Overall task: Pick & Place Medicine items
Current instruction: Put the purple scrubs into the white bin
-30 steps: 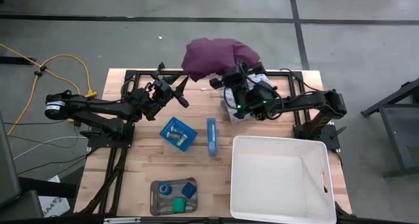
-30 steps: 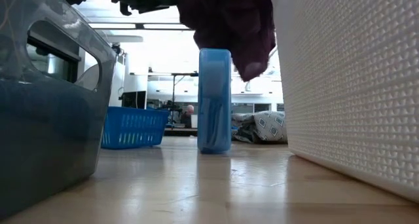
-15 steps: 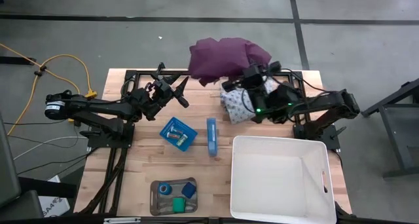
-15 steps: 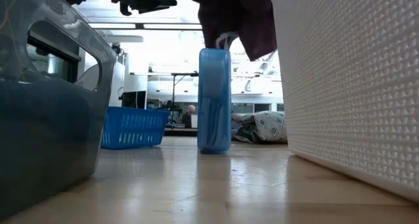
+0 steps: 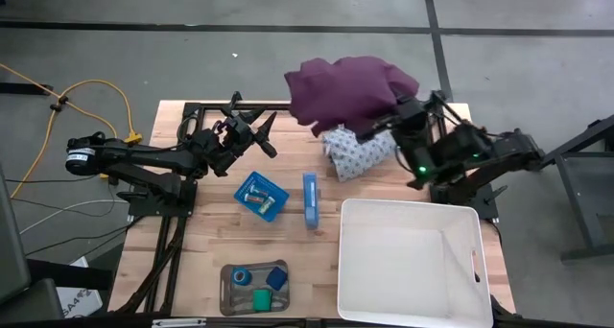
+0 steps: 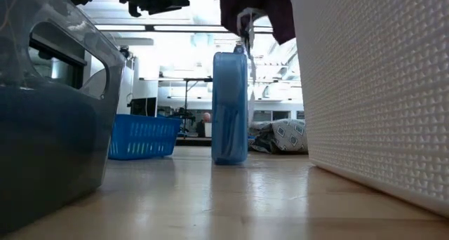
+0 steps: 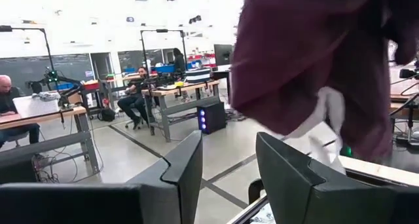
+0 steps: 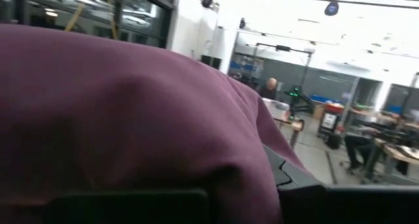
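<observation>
The medicine items lie in a grey tray [image 5: 253, 288] near the table's near edge: a blue roll [image 5: 242, 275], a green roll [image 5: 261, 296] and a small blue block [image 5: 277, 277]. Small pale pieces lie in a blue basket [image 5: 261, 196]. My right gripper [image 5: 393, 119] is at the table's far right, under a purple cloth [image 5: 350, 88] that it carries; the cloth hides its fingers. My left gripper [image 5: 269, 136] hovers open over the far left part of the table, touching nothing; in the left wrist view its fingers [image 7: 190, 168] stand apart. My right gripper carries the purple cloth [image 8: 131, 119], which drapes over it and hides the place of contact in every view. The cloth is lifted clear of the table and hangs in slack folds [image 6: 256, 8] below and around the gripper.
A patterned white-and-blue cloth bundle [image 5: 350, 151] lies on the table below the purple cloth. A blue case [image 5: 310, 199] stands upright mid-table. A large white bin [image 5: 408, 261] fills the near right corner. People sit at benches in the room beyond [image 7: 137, 93].
My right arm has moved toward the table's right edge, carrying the purple cloth with it. The cloth has risen and shifted right, uncovering the patterned bundle, which stays on the table. My left arm has kept still.
</observation>
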You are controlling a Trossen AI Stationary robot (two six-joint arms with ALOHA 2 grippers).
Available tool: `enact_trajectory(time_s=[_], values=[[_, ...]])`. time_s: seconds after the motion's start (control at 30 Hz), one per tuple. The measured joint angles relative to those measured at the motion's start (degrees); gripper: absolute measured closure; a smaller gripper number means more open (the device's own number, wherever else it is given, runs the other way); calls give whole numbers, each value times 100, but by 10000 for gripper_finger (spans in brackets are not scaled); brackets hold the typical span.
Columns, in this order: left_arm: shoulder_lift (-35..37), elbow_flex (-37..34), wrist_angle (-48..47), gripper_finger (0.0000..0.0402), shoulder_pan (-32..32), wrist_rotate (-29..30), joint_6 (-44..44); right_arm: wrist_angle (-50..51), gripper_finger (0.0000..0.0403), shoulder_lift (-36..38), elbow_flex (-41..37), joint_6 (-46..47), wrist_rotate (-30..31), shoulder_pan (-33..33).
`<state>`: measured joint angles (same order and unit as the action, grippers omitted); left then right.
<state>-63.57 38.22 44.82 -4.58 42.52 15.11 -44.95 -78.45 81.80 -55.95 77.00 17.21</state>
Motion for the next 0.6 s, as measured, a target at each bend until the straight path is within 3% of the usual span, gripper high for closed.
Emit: enact_trajectory(time_s=[0.6], values=[[0, 0, 0, 265, 742, 294, 149, 495, 376, 1095, 0, -84, 32, 2366]])
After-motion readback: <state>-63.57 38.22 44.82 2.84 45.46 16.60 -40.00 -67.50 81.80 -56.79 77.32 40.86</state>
